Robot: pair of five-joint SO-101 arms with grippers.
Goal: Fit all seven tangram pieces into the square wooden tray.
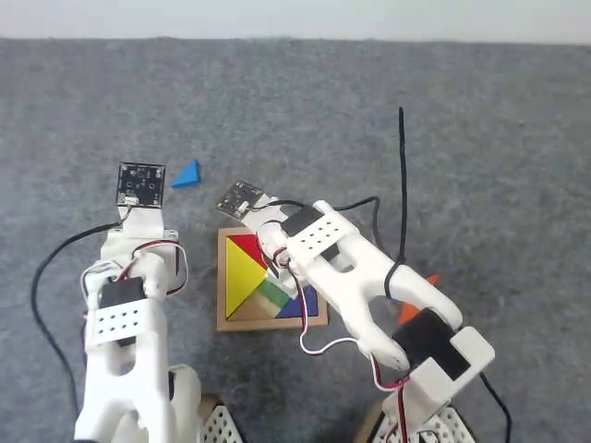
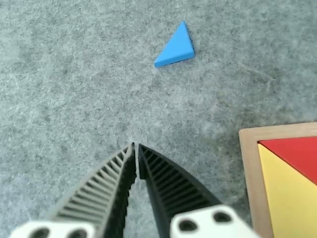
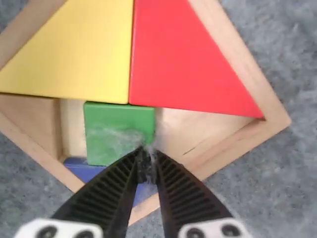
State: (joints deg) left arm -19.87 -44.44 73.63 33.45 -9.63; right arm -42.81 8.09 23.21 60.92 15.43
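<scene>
Grey carpet (image 1: 462,138) covers the table. At centre, the tray (image 1: 222,277) holds a yellow triangle (image 1: 242,272), red triangle (image 1: 249,246), green square (image 3: 116,129) and dark blue piece (image 3: 79,166). The right gripper (image 3: 146,151), clenched on nothing, has its tips at the green square's corner. The left gripper (image 2: 135,148), clenched and empty, hangs over carpet left of the tray. A light blue triangle (image 1: 187,174) lies far-left of the tray, and an orange piece (image 1: 411,309) lies to its right.

A square tray (image 1: 223,295) lies on the counter (image 1: 480,138) between the two arms. Inside it, one large triangle (image 1: 240,275) fills the left side and a second large triangle (image 1: 249,246) the far side, both touching a square piece (image 1: 272,293) nearer the front. The right claw (image 3: 147,151) hangs over that square's edge. A small triangle (image 1: 187,174) lies behind and left of the tray, with the left claw (image 2: 136,147) near it.
</scene>
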